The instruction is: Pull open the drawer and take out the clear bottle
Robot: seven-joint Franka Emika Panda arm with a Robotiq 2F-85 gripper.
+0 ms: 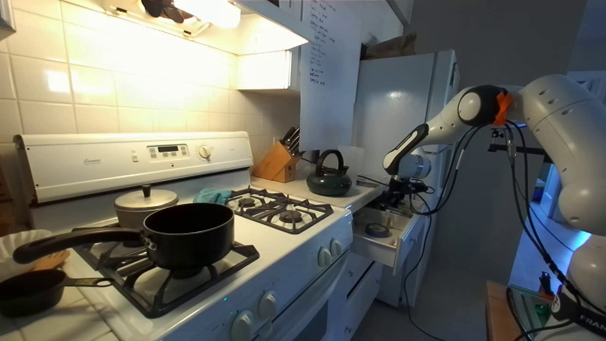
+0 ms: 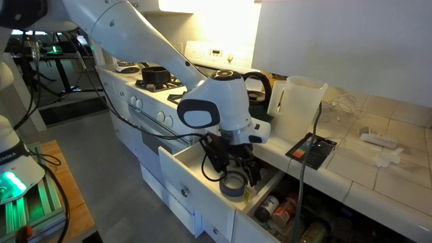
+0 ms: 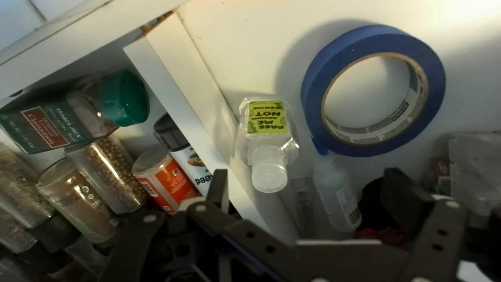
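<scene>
drawer point(image 2: 202, 193) stands pulled out | clear bottle point(image 3: 268, 135) lies inside, label facing wrist camera, just beside tape point(image 3: 319, 82) | gripper point(image 3: 307, 186) hangs over drawer, fingers point(image 3: 405, 192) well apart | cloudy bottle point(image 3: 332, 192) lies near them both

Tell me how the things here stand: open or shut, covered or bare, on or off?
Drawer: open
Spice drawer beside it: open
Claw: open, holding nothing
Clear bottle: cap on, inside the drawer
Blue tape roll: lying flat
Cinnamon jar: lid on, lying on its side
Silver pot: lid on
Black saucepan: no lid
Light above the stove: on
</scene>
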